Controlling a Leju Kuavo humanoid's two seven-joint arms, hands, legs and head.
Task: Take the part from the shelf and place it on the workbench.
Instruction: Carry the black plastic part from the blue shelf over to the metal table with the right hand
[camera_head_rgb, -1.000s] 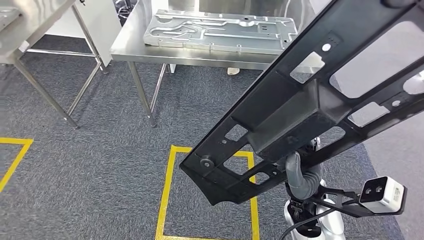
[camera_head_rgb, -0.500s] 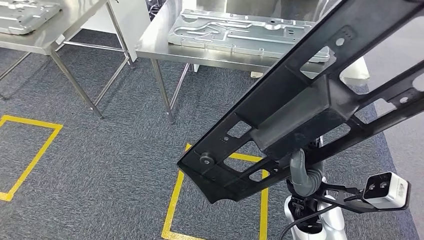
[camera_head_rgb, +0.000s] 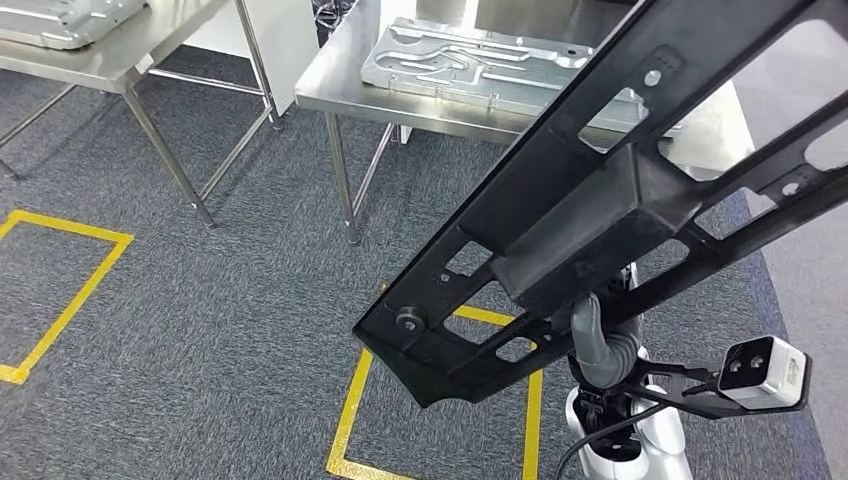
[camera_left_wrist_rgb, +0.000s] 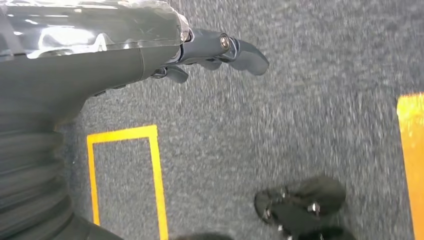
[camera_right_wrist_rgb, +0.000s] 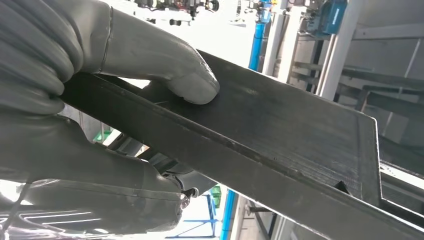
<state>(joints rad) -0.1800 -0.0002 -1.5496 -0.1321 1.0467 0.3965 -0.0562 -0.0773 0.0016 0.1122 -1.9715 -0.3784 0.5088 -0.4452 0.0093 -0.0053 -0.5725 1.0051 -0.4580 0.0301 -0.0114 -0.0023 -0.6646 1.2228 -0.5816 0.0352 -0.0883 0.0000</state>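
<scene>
Thumb (camera_right_wrist_rgb: 192, 85) of the right hand (camera_right_wrist_rgb: 95, 100) pressed on the one black part (camera_head_rgb: 600, 200), fingers clamped beneath it.
The part, a long frame with cut-out windows, is held up in the air, slanting across the head view above the grey carpet (camera_head_rgb: 230, 300). The left hand (camera_left_wrist_rgb: 220, 52) hangs over the floor, holding nothing, fingers loosely extended. Two steel tables (camera_head_rgb: 340, 85) stand ahead, each bearing one silver pressed panel (camera_head_rgb: 470, 60). Two yellow taped squares (camera_head_rgb: 350, 420) mark the carpet.

A metal plate (camera_head_rgb: 490, 65) lies on the workbench (camera_head_rgb: 400, 100) ahead.
</scene>
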